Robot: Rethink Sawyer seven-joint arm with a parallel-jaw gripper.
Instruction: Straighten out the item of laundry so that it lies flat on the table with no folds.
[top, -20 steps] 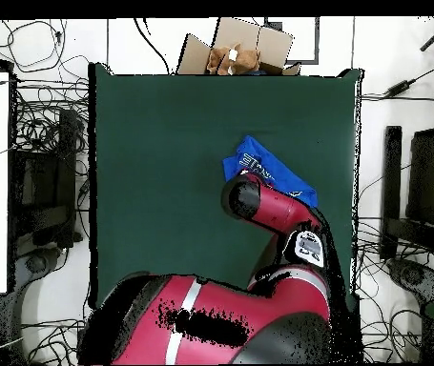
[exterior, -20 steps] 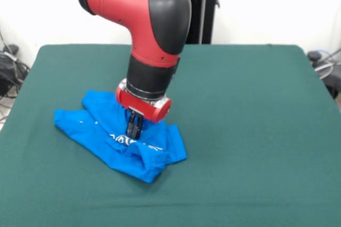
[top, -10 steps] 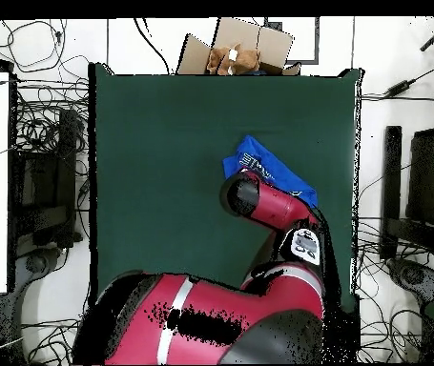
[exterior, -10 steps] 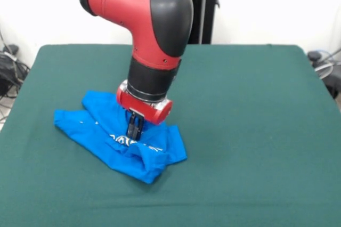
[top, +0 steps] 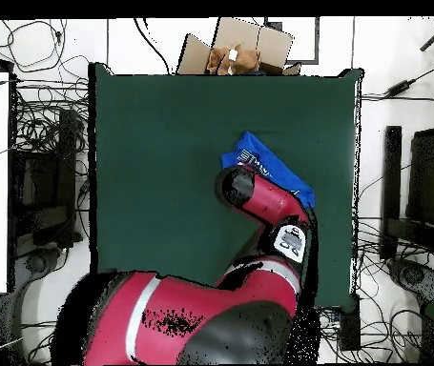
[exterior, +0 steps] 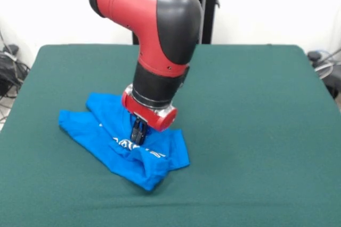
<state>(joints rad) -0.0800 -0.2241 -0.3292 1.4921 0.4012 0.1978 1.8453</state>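
Observation:
The item of laundry [exterior: 117, 139] is a bright blue T-shirt, crumpled and folded over itself on the left half of the green table [exterior: 256, 104], with white lettering showing near its middle. My gripper [exterior: 138, 133] points down into the shirt's middle, its dark fingers drawn together and shut on a pinch of the cloth. In the overhead view the shirt [top: 266, 167] peeks out from under the red arm on the table [top: 154, 143], and the arm hides the gripper there.
A cardboard box [top: 244, 48] with brown things in it sits just beyond the table's far edge in the overhead view. Cables and equipment lie on the floor around the table on both sides.
The arm has shifted a little to the right in the front view, and the shirt has slid the same way with it.

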